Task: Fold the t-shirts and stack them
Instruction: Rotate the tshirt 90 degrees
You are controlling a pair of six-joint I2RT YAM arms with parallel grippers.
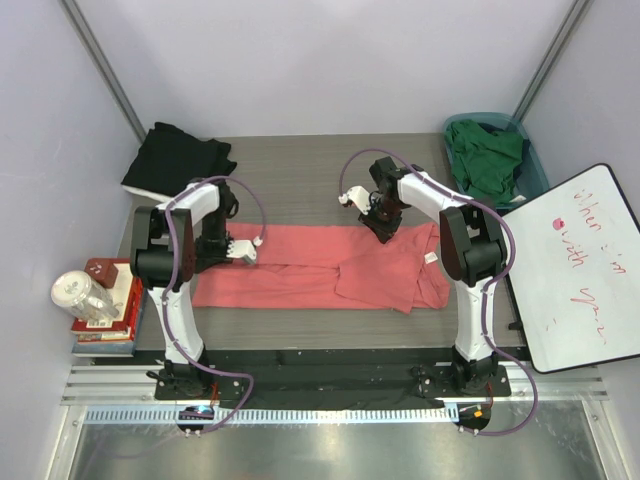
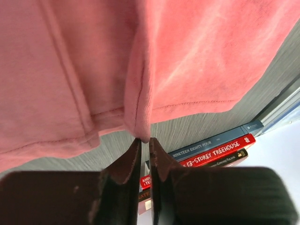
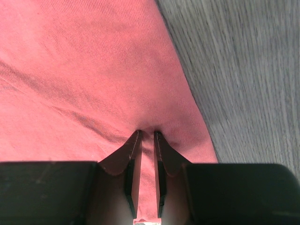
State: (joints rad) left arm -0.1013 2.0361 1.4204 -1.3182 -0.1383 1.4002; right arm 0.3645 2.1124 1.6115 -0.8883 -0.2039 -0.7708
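Desk: grey wood-grain top, with a black strip along its near edge.
Basket: teal plastic, at the desk's far right corner.
Whiteboard: black-framed and tilted, off the desk's right edge, its far corner near the basket. It carries red handwriting and one red dot.
Books: a small stack at the desk's left edge. The left wrist view shows three spines: blue, Nineteen Eighty-Four, then red, 13-Storey Treehouse, then black.
Jar: clear, resting on top of the books.
Dark-red object: just beside the jar on the stack, too small to identify.
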